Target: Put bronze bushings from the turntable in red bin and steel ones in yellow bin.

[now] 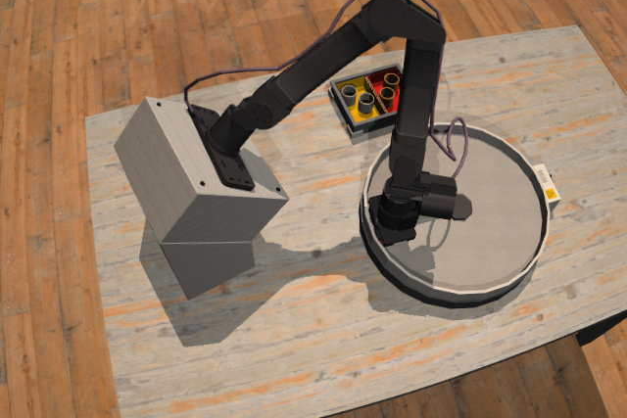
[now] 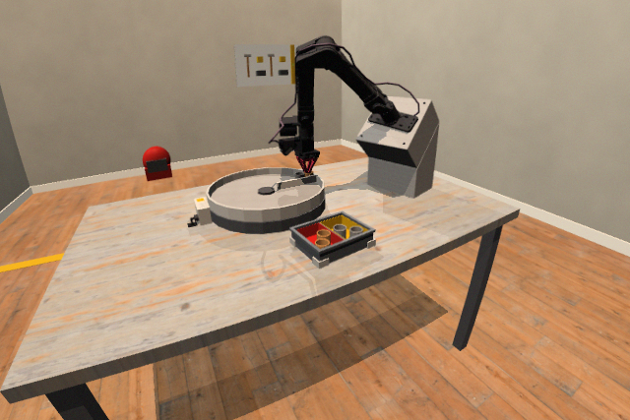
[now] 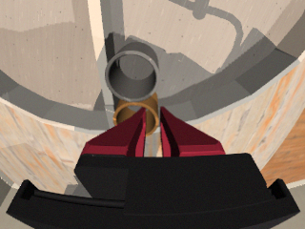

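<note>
the black arm (image 1: 422,69) (image 2: 305,85) is bending over the turntable (image 1: 486,252) (image 2: 233,194) (image 3: 48,43), and its gripper (image 1: 396,235) (image 2: 307,171) (image 3: 152,113) is pointing down near the rim. the red fingers are standing slightly open, leaving a narrow gap between their tips, and the gripper is gripping nothing. in the wrist view, a bronze bushing (image 3: 129,114) is standing upright on the turntable close to the rim, its mouth partly overlapped by one fingertip; whether they are touching cannot be told. a steel bushing (image 3: 132,89) is standing upright just beside it, farther in from the rim. near the turntable, a divided tray (image 1: 371,124) (image 2: 333,250) is sitting on the table (image 1: 304,352) (image 2: 153,293). its red bin (image 1: 375,83) (image 2: 307,233) is holding two bronze bushings, both upright, and its yellow bin (image 1: 361,116) (image 2: 350,221) is holding two steel ones, also upright. a purple-gray cable (image 1: 275,69) (image 2: 392,83) is running along the arm and looping beside the wrist.
</note>
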You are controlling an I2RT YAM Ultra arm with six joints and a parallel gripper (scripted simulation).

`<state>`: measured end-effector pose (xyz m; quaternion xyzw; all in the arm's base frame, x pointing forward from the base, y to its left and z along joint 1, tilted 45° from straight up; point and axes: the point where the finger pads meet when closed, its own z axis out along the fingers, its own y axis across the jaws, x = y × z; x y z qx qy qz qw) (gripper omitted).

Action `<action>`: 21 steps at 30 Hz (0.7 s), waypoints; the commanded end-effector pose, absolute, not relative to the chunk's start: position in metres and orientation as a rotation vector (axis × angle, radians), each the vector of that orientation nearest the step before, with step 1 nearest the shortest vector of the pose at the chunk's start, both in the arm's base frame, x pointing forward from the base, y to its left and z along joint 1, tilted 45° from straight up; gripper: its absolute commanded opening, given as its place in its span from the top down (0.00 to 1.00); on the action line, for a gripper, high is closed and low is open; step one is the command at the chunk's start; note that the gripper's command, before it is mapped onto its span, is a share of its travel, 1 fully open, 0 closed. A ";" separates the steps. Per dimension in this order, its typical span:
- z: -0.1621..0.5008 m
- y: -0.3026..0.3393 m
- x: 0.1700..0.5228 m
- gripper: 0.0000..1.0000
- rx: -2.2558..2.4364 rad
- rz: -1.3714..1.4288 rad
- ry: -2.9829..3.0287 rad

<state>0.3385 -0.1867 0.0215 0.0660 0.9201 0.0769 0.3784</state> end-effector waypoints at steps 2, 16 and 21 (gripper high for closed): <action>0.023 -0.192 0.340 0.86 0.177 0.181 2.346; 0.023 -0.192 0.340 0.86 0.177 0.181 2.346; 0.020 -0.186 0.337 1.00 0.179 0.214 2.356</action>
